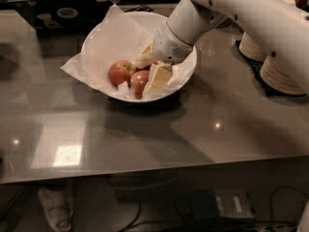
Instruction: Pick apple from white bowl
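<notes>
The wide white bowl (99, 35), lined with a white paper sheet (77, 66), stands on the grey table at the back middle. Two reddish apples show inside it: one at the left (120, 72) and one (138, 81) just right of it, touching the gripper. My gripper (150, 65) reaches down into the bowl from the right, right against the second apple. A sliver of red shows under the gripper. Any other apple is hidden by the gripper and wrist.
Stacks of small off-white disposable bowls (280, 74) stand at the right, under my arm. A dark laptop (58, 14) with a person behind it is at the back left. The table's front edge (145, 170) runs across the lower part of the view.
</notes>
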Controlling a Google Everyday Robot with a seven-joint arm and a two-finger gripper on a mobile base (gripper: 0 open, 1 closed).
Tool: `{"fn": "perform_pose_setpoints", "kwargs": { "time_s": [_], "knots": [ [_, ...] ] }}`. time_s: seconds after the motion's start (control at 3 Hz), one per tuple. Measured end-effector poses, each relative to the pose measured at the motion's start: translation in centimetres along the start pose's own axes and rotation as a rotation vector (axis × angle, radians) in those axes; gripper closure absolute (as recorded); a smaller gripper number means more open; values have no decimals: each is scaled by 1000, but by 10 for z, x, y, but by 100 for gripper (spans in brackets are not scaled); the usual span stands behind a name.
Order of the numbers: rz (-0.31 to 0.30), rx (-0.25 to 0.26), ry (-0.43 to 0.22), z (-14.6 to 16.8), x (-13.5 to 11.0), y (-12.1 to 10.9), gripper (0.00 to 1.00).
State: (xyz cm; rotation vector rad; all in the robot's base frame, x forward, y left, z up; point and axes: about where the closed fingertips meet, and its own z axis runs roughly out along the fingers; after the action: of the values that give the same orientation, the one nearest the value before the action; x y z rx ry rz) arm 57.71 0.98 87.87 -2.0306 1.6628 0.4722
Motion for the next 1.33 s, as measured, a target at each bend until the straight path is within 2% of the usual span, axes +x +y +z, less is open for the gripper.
{"fn": "perform_pose_setpoints", "kwargs": {
  "time_s": [1.0,1.33],
  "knots": [
    [21,-1,12,-1,1,1,34],
    [52,-1,39,-8,12,18,35]
  ]
}}
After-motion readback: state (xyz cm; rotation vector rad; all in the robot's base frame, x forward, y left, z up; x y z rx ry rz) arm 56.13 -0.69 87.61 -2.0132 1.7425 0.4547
